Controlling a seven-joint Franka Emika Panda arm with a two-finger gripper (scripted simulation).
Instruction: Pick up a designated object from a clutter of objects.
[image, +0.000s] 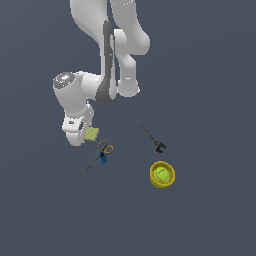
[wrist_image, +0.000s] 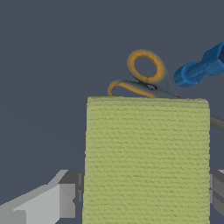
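- The gripper (wrist_image: 144, 197) is straddling the yellow-green pad (wrist_image: 146, 162): in the wrist view 1 finger (wrist_image: 48, 203) is sitting right against one edge of the pad and the other finger (wrist_image: 217, 188) against the opposite edge, so the jaws look closed onto it, though how firmly they are pressing cannot be judged.
- In the exterior view the pad (image: 91, 133) is showing just at the exterior view's right of the gripper (image: 80, 131), partly hidden by the white hand; whether it is resting on the floor or already slightly raised is not clear from either picture.
- For doing this step well, my judgement is that the grip should be squared on the 2 straight edges and centred along them, as it seems to be, since a soft flat pad may bend or twist if pinched near a corner.
- The lift should be going straight up, slowly, with no sideways drag.
- The orange-handled scissors (image: 101, 154) are lying near the pad, on its near side in the exterior view; in the wrist view their orange loops (wrist_image: 146, 70) are showing just past the pad's far edge, so a sideways sweep that way could knock them.
- The dark wrench (image: 154, 140) and the yellow bowl (image: 162, 174) holding the green ball (image: 161, 173) are lying well apart, toward the exterior view's right, and should not be interfering.
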